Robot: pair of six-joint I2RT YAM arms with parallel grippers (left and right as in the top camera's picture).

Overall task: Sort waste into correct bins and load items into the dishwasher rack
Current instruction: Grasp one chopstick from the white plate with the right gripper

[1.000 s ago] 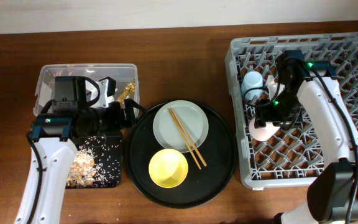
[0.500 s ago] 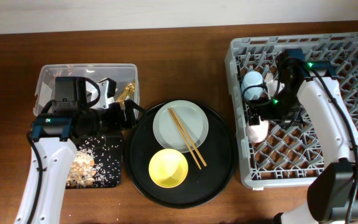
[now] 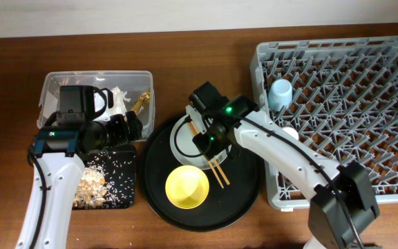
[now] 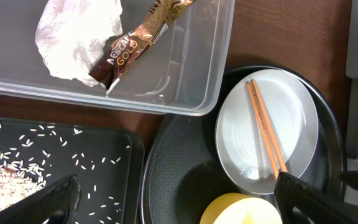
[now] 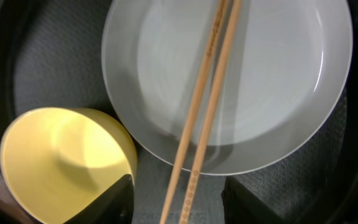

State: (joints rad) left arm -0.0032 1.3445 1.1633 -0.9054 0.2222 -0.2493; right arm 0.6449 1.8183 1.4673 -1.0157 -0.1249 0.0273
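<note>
My right gripper is open over the pale plate on the round black tray; in the right wrist view its fingers straddle the wooden chopsticks lying across the plate, beside the yellow bowl. My left gripper is open and empty between the black tray and the round tray. The tissue and gold-brown wrapper lie in the clear box. Food scraps lie in the shallow black tray. The blue cup and pink cup sit in the grey rack.
The large round black tray holds the plate, the chopsticks and the yellow bowl. The rack fills the right side. Bare wooden table lies along the back and front edges.
My right arm has left the rack and swung left over the plate and chopsticks. The pink cup stays in the rack. My left arm has barely moved.
</note>
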